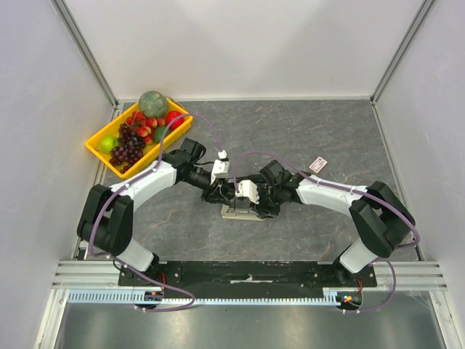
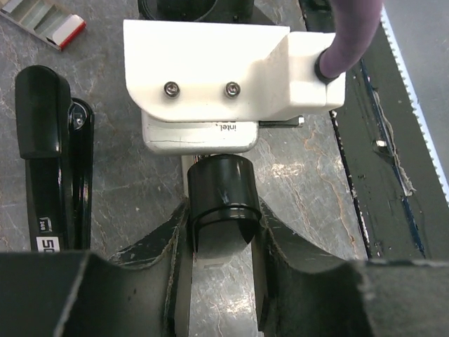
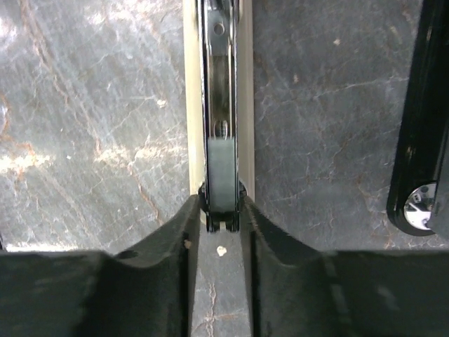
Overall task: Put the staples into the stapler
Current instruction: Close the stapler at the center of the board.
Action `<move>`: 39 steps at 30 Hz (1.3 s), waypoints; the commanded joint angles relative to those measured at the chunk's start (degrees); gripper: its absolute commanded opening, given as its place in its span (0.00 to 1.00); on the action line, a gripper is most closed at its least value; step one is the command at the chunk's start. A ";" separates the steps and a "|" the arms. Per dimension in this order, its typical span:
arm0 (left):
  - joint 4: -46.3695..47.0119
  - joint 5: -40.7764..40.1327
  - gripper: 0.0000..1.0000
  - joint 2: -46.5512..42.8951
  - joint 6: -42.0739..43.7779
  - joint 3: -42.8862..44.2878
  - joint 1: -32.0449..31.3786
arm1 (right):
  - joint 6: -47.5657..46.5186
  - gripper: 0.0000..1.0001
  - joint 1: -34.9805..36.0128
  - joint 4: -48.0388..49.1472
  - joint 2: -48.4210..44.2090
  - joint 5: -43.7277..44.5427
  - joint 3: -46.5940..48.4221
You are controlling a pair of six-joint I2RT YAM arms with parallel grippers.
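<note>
The stapler [image 1: 238, 213] lies open at mid-table under both grippers. In the left wrist view my left gripper [image 2: 222, 219] is shut on its rounded black end [image 2: 221, 200], a finger touching each side. The right wrist view shows my right gripper [image 3: 222, 205] shut on the near end of the narrow metal channel [image 3: 219, 84]. A grey block [image 3: 223, 168] sits in that channel; I cannot tell whether it is staples. The staples box [image 2: 43, 21], white and red with grey strips in its tray, lies apart on the table [image 1: 318, 165].
A long black bar with a white label [image 2: 52, 161] lies beside the stapler, seen again in the right wrist view [image 3: 421, 133]. The right wrist's white camera housing [image 2: 210, 77] hangs just ahead of my left fingers. A yellow fruit tray [image 1: 138, 134] stands at the back left.
</note>
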 commanded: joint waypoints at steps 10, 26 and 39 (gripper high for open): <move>0.60 -9.06 0.06 -5.64 -1.99 -1.64 -7.26 | -8.39 0.43 -2.31 -7.47 -9.54 -8.35 0.41; -5.37 -21.72 0.07 6.21 -5.24 8.20 -20.87 | -11.29 0.43 -7.32 -11.95 -18.68 -7.75 0.76; -14.52 -43.50 0.07 24.31 -8.67 21.21 -36.08 | -7.61 0.43 -19.45 -9.94 -34.41 0.34 -2.57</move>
